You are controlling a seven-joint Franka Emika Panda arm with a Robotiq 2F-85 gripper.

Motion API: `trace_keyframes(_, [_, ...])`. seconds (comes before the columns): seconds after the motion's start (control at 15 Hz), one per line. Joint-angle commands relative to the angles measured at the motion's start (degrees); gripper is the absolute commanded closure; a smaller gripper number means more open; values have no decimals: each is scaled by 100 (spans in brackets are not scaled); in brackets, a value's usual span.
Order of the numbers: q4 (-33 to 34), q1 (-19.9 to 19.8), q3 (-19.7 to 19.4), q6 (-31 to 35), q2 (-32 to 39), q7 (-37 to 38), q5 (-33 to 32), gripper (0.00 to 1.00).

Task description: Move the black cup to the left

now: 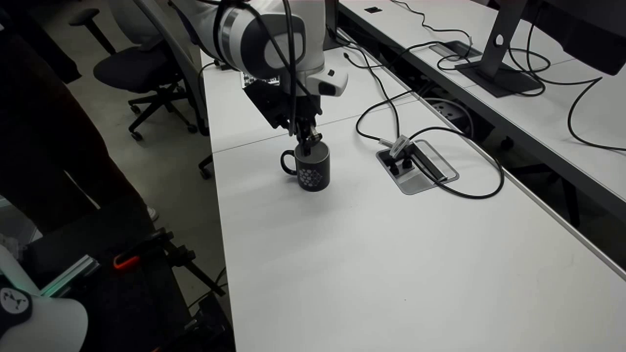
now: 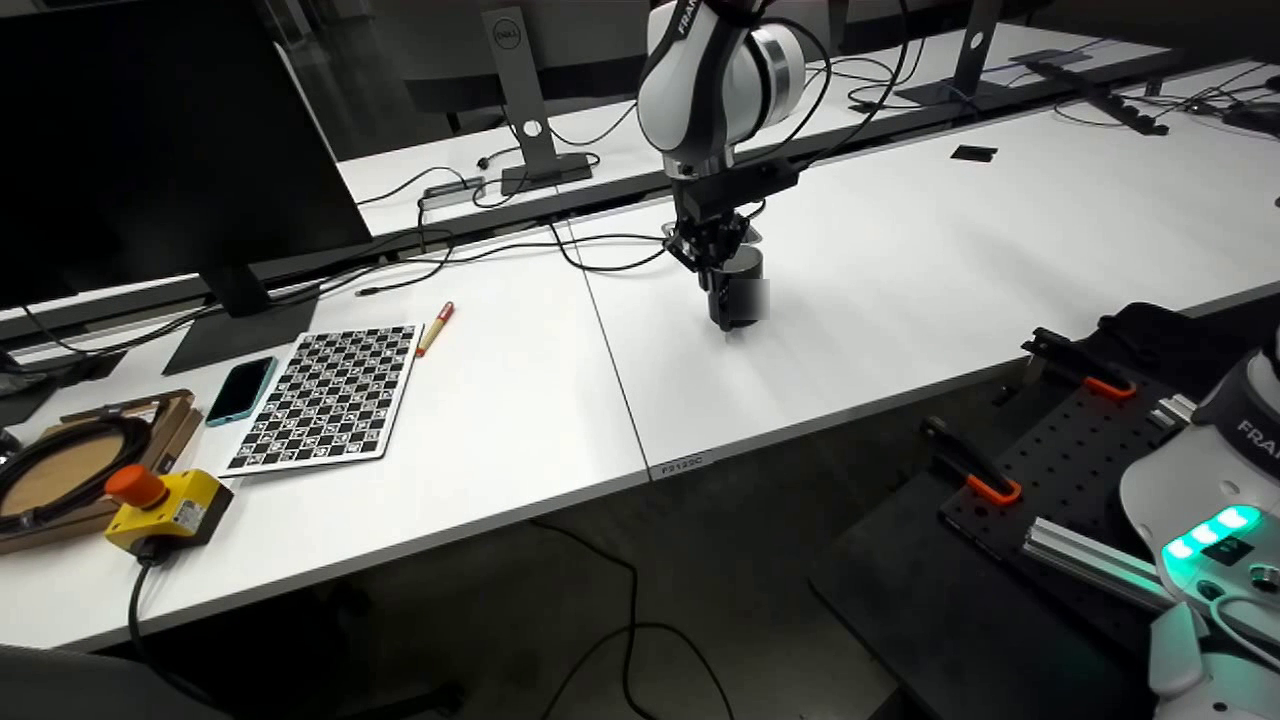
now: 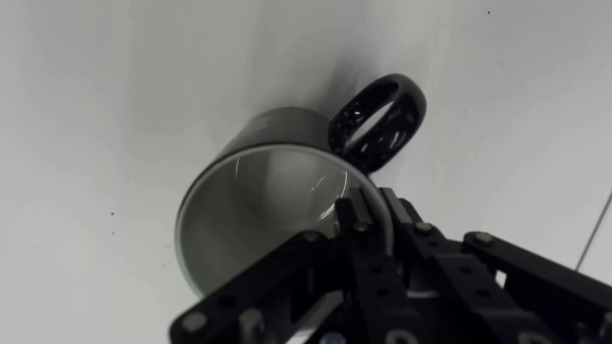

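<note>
The black cup (image 1: 314,181) is a small mug with a pale hexagon pattern on its side. It stands upright, apparently on the white table, and shows in both exterior views (image 2: 742,266). In the wrist view I look into the cup (image 3: 287,126); its loop handle points to the upper right. My gripper (image 1: 309,145) reaches down over the rim, in both exterior views (image 2: 722,290). In the wrist view the gripper (image 3: 372,198) has one finger inside the cup and one outside, closed on the wall near the handle. The finger ends inside are partly hidden.
A flat cable box (image 1: 415,166) with looping black cables lies beside the cup. The table's edge (image 1: 222,215) runs along the handle side. A checkered board (image 2: 335,395), a phone (image 2: 242,390), a pen (image 2: 435,328) and a monitor (image 2: 170,140) stand farther along the desk.
</note>
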Motion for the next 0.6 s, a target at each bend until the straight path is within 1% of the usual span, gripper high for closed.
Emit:
trace_keyframes(0.0, [77,181,-12,45,35,83,-103,98])
trace_keyframes(0.53, [400,775,102,-47,147,42,-484,98])
